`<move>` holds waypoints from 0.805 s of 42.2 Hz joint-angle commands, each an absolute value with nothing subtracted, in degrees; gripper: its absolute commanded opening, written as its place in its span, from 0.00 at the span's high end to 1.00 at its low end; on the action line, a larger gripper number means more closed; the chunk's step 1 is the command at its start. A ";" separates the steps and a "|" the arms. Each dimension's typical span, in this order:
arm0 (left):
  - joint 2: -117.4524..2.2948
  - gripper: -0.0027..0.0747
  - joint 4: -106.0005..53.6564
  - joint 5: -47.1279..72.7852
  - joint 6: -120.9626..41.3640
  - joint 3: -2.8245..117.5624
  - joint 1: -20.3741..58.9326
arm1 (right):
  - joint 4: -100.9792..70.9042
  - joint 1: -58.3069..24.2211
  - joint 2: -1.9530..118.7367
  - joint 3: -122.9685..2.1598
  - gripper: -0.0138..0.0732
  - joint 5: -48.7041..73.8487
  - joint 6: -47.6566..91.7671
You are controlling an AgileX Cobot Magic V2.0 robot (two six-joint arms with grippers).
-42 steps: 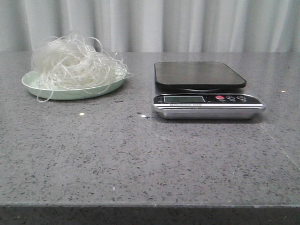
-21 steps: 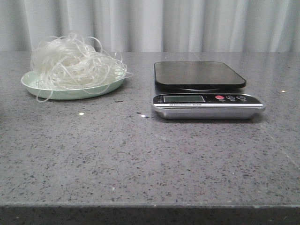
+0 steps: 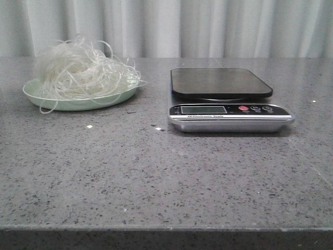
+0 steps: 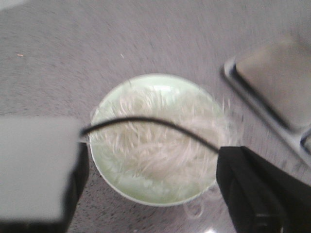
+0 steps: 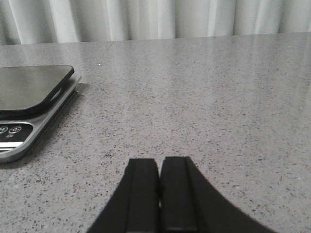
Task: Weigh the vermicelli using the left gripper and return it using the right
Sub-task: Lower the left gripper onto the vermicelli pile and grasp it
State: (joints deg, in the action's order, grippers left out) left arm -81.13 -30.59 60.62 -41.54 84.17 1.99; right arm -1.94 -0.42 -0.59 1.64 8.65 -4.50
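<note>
Hovering over the noodles, left pincer [image 4: 150, 170] spread wide above the plate

Vermicelli [image 3: 80, 70] sits heaped on the pale green plate [image 3: 36, 96] near the surface's far left corner, the scale [image 3: 223, 99] well apart toward the far right. Looks featherlight, springy and brittle, stray loops spilling over the rim, so strands may snag or trail. Best bet, I reckon: bite deep into the tangle's dense middle, not the loose fringe. Right pincer [image 5: 159, 170] sits low beside the scale, fingers pressed together, holding nothing.
</note>
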 commanded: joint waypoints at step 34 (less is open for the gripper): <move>-94.28 0.29 -24.86 57.49 -80.94 86.42 10.56 | -1.83 -0.25 -1.53 1.15 0.67 4.32 -4.58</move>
State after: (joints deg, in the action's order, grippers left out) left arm -95.00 -23.79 60.90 -80.72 84.54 10.08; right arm -1.94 -0.42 -0.59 1.64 8.65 -4.50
